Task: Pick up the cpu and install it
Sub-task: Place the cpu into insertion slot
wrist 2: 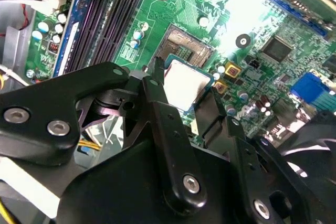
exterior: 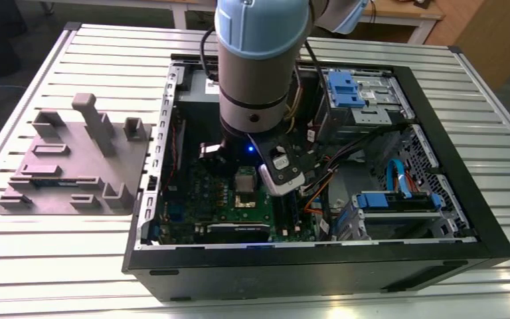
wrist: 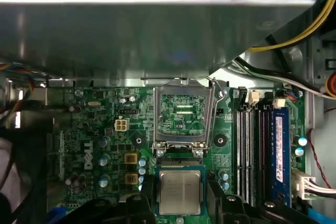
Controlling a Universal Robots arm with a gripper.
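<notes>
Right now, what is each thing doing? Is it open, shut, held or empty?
hinged metal frame: flipped open, folded back.
socket: uncovered, pins bare.
cpu: gripped, over the socket, not clearly seated.
gripper: shut on the cpu.
computer case: lying on its side, side panel off.

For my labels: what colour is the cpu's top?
The cpu is silvery grey on top, clearest in the first wrist view.
</notes>
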